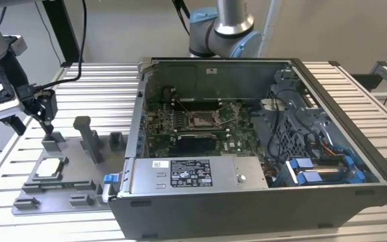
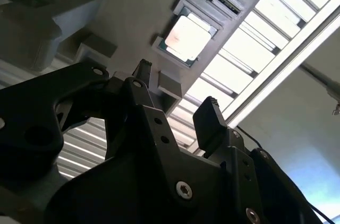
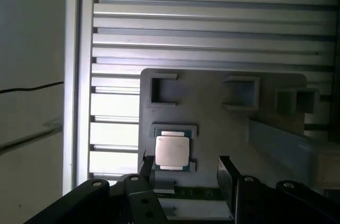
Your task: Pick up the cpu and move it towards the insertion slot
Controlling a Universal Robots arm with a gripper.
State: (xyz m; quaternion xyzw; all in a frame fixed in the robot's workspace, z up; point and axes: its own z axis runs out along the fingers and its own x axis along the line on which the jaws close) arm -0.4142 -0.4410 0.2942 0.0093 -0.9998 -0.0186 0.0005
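The cpu (image 1: 49,168) lies flat in a recess of the grey tray (image 1: 79,174) at the exterior view's left, its silvery top facing up. My gripper (image 1: 32,125) hangs open above the tray's far end, apart from the chip, with nothing between its fingers. In both wrist views the cpu (image 2: 186,38) (image 3: 171,151) sits just beyond the black fingertips of the gripper (image 2: 175,94) (image 3: 186,166). The insertion slot (image 1: 203,118) is a metal-framed socket with a thin lever on the green motherboard inside the open computer case, off to the exterior view's right of the tray.
The case's metal wall (image 1: 139,116) stands between the tray and the motherboard. Grey upright blocks (image 1: 89,138) rise from the tray near the gripper. A power supply (image 1: 190,174) and blue plastic brackets fill the case's near side. A slatted metal table (image 1: 99,85) carries everything.
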